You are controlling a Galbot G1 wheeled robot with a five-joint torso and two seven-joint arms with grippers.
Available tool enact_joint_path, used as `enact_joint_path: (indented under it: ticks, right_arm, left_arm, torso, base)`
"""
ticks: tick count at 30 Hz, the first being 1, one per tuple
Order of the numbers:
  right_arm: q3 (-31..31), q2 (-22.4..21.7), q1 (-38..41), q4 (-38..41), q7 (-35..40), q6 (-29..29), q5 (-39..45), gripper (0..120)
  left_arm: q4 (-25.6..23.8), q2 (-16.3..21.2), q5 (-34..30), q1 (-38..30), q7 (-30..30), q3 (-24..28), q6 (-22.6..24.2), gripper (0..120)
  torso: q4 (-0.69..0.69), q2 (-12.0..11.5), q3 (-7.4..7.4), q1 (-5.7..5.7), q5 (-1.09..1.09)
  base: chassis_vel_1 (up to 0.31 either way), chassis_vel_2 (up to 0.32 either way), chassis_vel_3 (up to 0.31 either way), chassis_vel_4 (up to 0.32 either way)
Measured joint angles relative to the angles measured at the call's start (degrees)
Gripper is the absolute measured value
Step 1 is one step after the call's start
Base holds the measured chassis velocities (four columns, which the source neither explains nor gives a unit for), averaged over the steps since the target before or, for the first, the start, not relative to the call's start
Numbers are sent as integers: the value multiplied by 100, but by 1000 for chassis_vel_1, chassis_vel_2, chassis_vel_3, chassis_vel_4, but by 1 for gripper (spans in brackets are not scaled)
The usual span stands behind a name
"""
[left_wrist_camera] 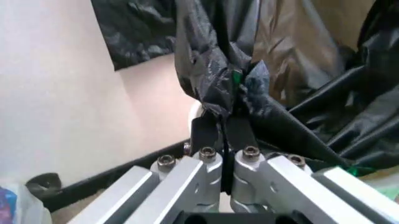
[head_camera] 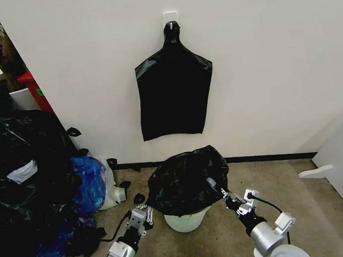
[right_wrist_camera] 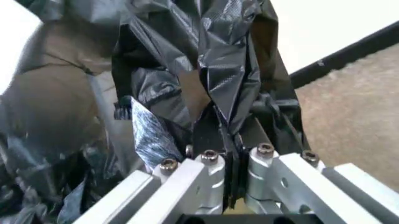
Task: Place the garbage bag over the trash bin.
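Now I am pinching the garbage bag with both grippers clamped, left gripper and right gripper at opposite sides; it is draping the trash bin against the wall, bare floor rightward.

garbage bag over trash bin | flat bag on wall behind | heap left

The speckled beige floor carries the trash bin by the wall, with a heap of stuffed black bags to its left
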Motion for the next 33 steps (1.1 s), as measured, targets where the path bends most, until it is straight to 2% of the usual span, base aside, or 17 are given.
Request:
enact_joint_path:
  ticks: [3, 12, 15, 18, 21, 22, 26, 29, 33]
  right_arm:
    - [-44, -2, -83, 478, 678, -170, 4, 0]
    - [-62, 76, -230, 822, 1382, -568, -17, 0]
    - [-47, 99, -238, 821, 1414, -626, -201, 1]
    - [33, 85, -254, 1070, 1741, -772, -554, 16]
    - [70, 65, -154, 1262, 2172, -990, -463, 26]
    - [70, 65, -154, 1262, 2172, -990, -463, 26]
    - [244, 44, 21, 1409, 2691, -1477, 321, 43]
    - [321, 65, 56, 1472, 2771, -1670, 549, 55]
    - [329, 46, 69, 1530, 2705, -1624, 147, 69]
  left_arm:
    - [-149, 14, 16, 118, -6, -79, -15, 0]
    - [-387, -42, -110, 112, -54, -95, 23, 0]
    - [-406, -57, -139, 121, -68, -96, 41, 0]
    - [-452, -115, -143, 141, -70, -93, 75, 0]
    - [-456, -140, -161, 171, -82, -90, 92, 0]
    - [-456, -140, -161, 171, -82, -90, 92, 0]
    - [-440, -123, -214, 167, -116, -104, 102, 0]
    - [-437, -108, -280, 78, -119, -105, 136, 0]
    - [-424, -76, -406, -73, -120, -70, 200, 0]
  torso:
    - [-1, 0, 0, 0, 0]
    - [-1, 0, 0, 0, 0]
    - [-1, 0, 0, 0, 1]
    - [-1, 0, 0, 0, 0]
    - [-1, 0, 0, 0, 0]
    - [-1, 0, 0, 0, 0]
    - [0, 0, 1, 0, 1]
    - [-1, 0, 1, 0, 0]
    - [0, 0, 1, 0, 1]
  base:
    - [0, 0, 0, 0]
    - [0, 0, 0, 0]
    - [0, 0, 0, 0]
    - [0, 0, 0, 0]
    - [0, 0, 0, 0]
    - [0, 0, 0, 0]
    - [0, 0, 0, 0]
    - [0, 0, 0, 0]
    - [0, 0, 0, 0]
